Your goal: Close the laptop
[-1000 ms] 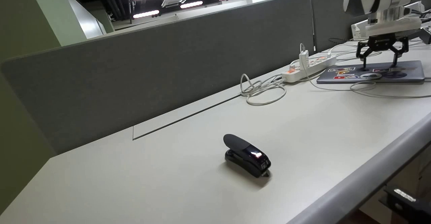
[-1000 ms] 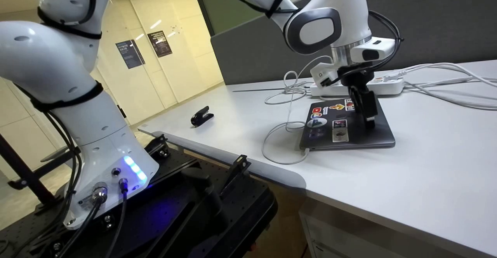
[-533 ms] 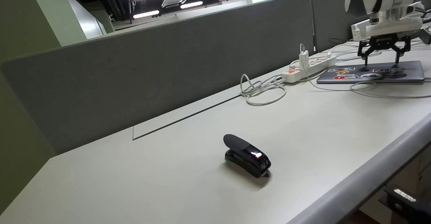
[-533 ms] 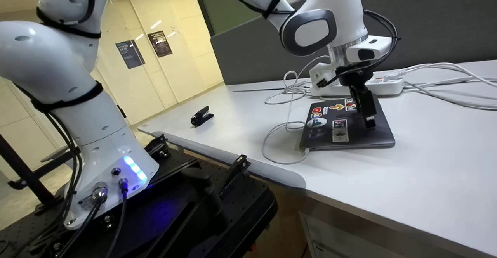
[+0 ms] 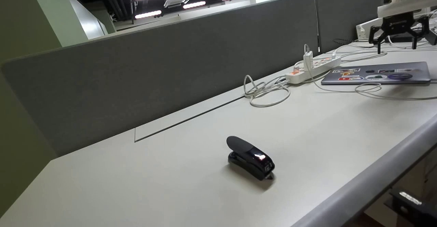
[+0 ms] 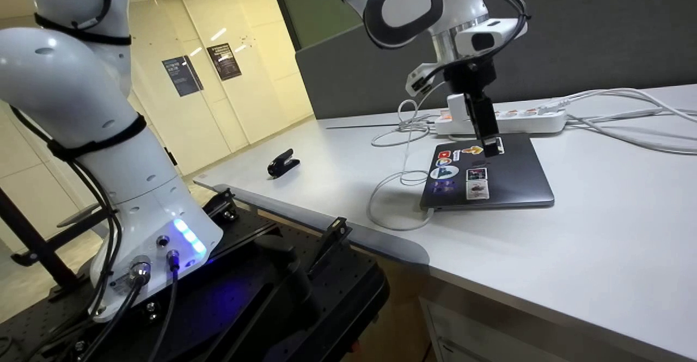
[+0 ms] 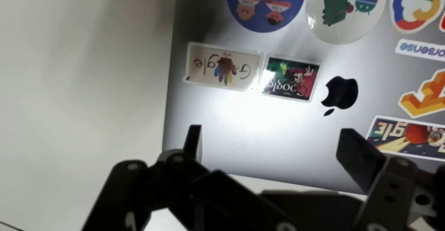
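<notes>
The laptop (image 5: 417, 72) lies flat on the desk with its lid down. Its grey lid carries colourful stickers and shows in both exterior views (image 6: 517, 179). The wrist view shows the lid (image 7: 257, 151) from above, with a black apple logo. My gripper (image 5: 396, 49) is open, with its two fingers wide apart and nothing between them. It hangs above the lid, apart from it, and it also shows in an exterior view (image 6: 491, 147). In the wrist view my gripper (image 7: 271, 130) frames the bare part of the lid near one edge.
A black stapler (image 5: 251, 158) stands on the desk away from the laptop. A white power strip (image 6: 544, 122) and coiled white cables (image 5: 268, 94) lie along the grey partition (image 5: 191, 73). A thin white cable (image 6: 400, 228) plugs into the laptop's side.
My gripper has lifted from the lid's surface and shifted sideways, away from where its fingertips rested on it. The laptop has not moved and the lid stays down. The fingers stay open.
</notes>
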Robot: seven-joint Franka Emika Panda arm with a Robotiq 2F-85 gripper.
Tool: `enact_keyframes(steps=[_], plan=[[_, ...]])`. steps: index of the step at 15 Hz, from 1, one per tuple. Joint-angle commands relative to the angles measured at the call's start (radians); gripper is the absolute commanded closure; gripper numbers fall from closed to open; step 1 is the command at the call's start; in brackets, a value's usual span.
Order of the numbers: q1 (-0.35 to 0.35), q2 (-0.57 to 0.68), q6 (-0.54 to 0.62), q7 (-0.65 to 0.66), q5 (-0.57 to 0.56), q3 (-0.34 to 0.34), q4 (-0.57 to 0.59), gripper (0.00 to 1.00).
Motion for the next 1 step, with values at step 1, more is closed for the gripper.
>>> enact_keyframes(steps=[1], plan=[[-0.012,-0.019,-0.009,0.009,-0.018,0.011,-0.005,0.0]])
